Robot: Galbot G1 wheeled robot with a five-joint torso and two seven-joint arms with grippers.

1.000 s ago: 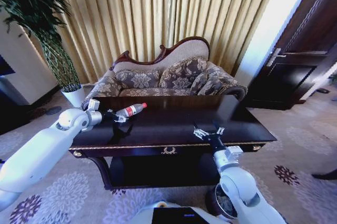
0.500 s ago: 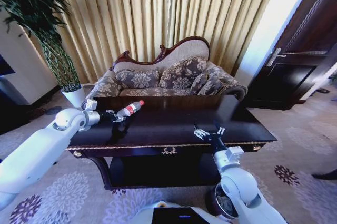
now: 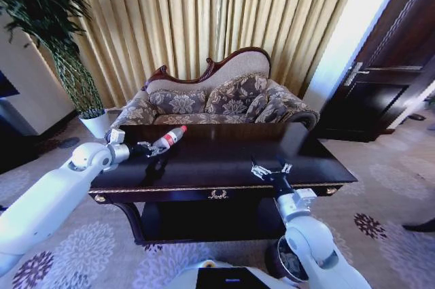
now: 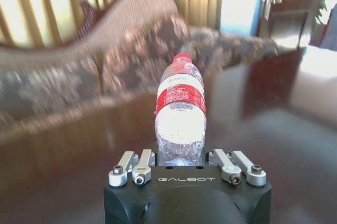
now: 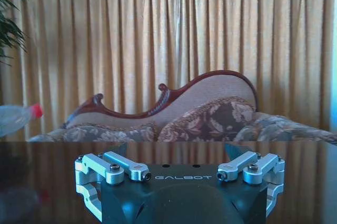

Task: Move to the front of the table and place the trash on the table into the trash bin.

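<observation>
Bottle lifted clear of the table, gripped by its base.

Clear plastic bottle (image 3: 167, 139) with red label and cap, held above the left end of the table (image 3: 224, 160), base clamped in the left gripper (image 3: 151, 147), cap tilted up and away. Right gripper (image 3: 270, 170) spread wide, holding nothing, low over the table's front right. Trash bin (image 3: 289, 265) down on the floor beside the right arm. Best carried slowly, grip firm, bottle kept above the tabletop's edge until well over the bin's mouth.
</observation>
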